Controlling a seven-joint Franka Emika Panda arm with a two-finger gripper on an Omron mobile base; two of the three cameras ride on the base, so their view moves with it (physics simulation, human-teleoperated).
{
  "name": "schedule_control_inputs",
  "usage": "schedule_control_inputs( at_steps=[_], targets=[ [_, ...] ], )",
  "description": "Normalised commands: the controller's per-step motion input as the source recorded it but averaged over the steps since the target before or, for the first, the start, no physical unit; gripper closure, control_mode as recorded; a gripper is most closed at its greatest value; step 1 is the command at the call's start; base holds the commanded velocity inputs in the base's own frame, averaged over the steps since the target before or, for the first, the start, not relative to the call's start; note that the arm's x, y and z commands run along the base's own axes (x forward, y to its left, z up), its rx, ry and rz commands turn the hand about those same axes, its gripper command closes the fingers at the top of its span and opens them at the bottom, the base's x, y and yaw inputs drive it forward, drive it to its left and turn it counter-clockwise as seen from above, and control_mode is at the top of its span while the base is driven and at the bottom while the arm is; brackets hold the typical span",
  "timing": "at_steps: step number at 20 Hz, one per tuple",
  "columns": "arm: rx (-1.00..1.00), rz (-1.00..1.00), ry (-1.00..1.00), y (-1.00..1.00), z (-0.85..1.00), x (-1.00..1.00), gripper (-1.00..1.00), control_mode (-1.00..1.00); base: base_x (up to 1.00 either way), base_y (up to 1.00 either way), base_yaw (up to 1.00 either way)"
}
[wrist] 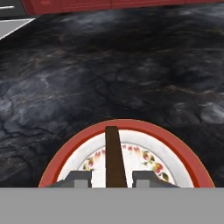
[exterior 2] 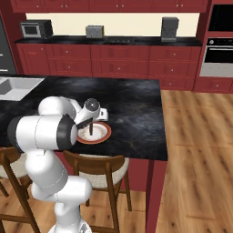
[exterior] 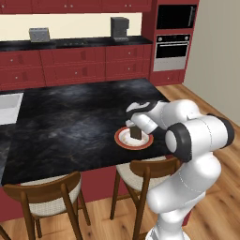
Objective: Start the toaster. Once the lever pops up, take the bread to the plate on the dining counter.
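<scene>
On the dining counter [exterior: 70, 117] [exterior 2: 132, 109], near its front edge, lies the plate [exterior: 123, 142] [exterior 2: 105, 134] [wrist: 144, 127], white with a reddish-orange rim. The bread [exterior: 136, 132] [exterior 2: 91, 129] [wrist: 114, 153], a dark brown slice, stands on edge on the plate. My gripper [exterior: 135, 127] [exterior 2: 90, 125] [wrist: 112, 178] hangs just above it, open, a finger on each side of the slice with a small gap to it. The toaster [exterior: 39, 34] [exterior 2: 94, 31] sits far off on the back worktop. Its lever is too small to make out.
A dark coffee machine [exterior: 119, 27] [exterior 2: 169, 28] stands on the back worktop, and a microwave [exterior 2: 36, 28] at its left end. A sink [exterior: 9, 107] [exterior 2: 16, 87] is set into the island's left. Wooden stools [exterior: 47, 197] [exterior 2: 102, 166] line the near side. The oven [exterior: 172, 50] is at right.
</scene>
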Motion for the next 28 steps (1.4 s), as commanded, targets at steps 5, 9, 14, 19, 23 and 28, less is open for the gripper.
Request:
schedule_control_inputs(
  at_steps=[5,9,14,19,23,28],
  targets=[
    [0.00,0.00,0.00,0.10,0.00,0.00,-1.00,-1.00,0.00,0.00,0.00],
    [0.00,-0.01,0.00,0.11,0.00,0.00,-1.00,-1.00,0.00,0.00,0.00],
    [0.00,-0.01,0.00,0.03,0.00,0.00,-1.00,-1.00,0.00,0.00,0.00],
    [0.00,-0.01,0.00,0.00,0.00,0.00,-1.00,-1.00,0.00,0.00,0.00],
    [0.00,-0.01,0.00,0.00,0.00,0.00,-1.00,-1.00,0.00,0.00,0.00],
    [0.00,0.00,0.00,0.00,0.00,0.00,-1.00,-1.00,0.00,0.00,0.00]
  ],
)
